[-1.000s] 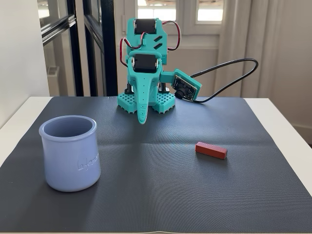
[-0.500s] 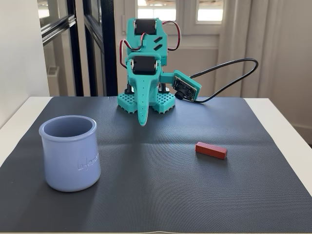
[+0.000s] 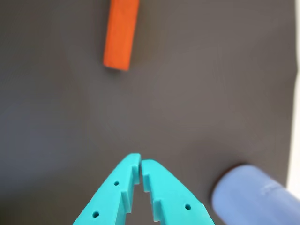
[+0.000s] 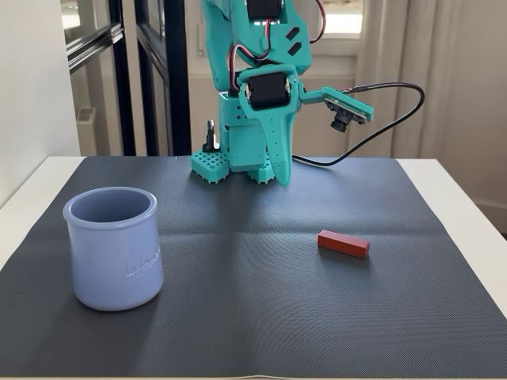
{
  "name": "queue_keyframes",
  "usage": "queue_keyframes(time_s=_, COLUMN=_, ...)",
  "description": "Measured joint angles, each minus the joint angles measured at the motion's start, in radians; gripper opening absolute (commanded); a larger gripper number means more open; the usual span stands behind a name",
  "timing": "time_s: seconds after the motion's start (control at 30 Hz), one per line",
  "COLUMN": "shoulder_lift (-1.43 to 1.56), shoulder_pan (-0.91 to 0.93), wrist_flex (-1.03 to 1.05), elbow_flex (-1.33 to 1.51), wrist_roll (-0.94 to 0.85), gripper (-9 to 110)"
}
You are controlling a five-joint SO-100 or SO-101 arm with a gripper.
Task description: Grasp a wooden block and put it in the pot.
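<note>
The wooden block [image 4: 343,243] is a small red-brown bar lying flat on the dark mat, right of centre in the fixed view. In the wrist view it [image 3: 121,33] lies at the top, ahead of the fingers. The pot [image 4: 113,247] is a lavender-blue jar standing upright at the front left of the mat; its side shows at the lower right of the wrist view [image 3: 253,197]. My teal gripper [image 4: 284,179] hangs near the arm's base at the back, tips down, shut and empty [image 3: 141,161]. It is well apart from block and pot.
The dark ribbed mat [image 4: 253,317] covers a white table [image 4: 455,186]. The arm's base [image 4: 226,162] stands at the mat's back edge. A black cable [image 4: 380,119] loops from the wrist camera at the right. A wall and window frames stand behind.
</note>
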Motion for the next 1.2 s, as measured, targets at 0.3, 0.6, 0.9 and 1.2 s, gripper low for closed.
queue_keyframes(time_s=0.3, shoulder_lift=-0.278, shoulder_pan=-0.135, wrist_flex=-0.002, elbow_flex=-0.137, wrist_roll=0.348, gripper=0)
queue_keyframes(time_s=0.6, shoulder_lift=-0.334, shoulder_pan=-0.215, wrist_flex=-0.009, elbow_flex=-0.209, wrist_roll=0.517, gripper=11)
queue_keyframes(time_s=0.9, shoulder_lift=-0.364, shoulder_pan=-0.276, wrist_flex=-0.032, elbow_flex=-0.21, wrist_roll=0.606, gripper=12)
queue_keyframes(time_s=1.2, shoulder_lift=-0.571, shoulder_pan=-0.262, wrist_flex=-0.112, elbow_flex=-0.307, wrist_roll=0.612, gripper=13)
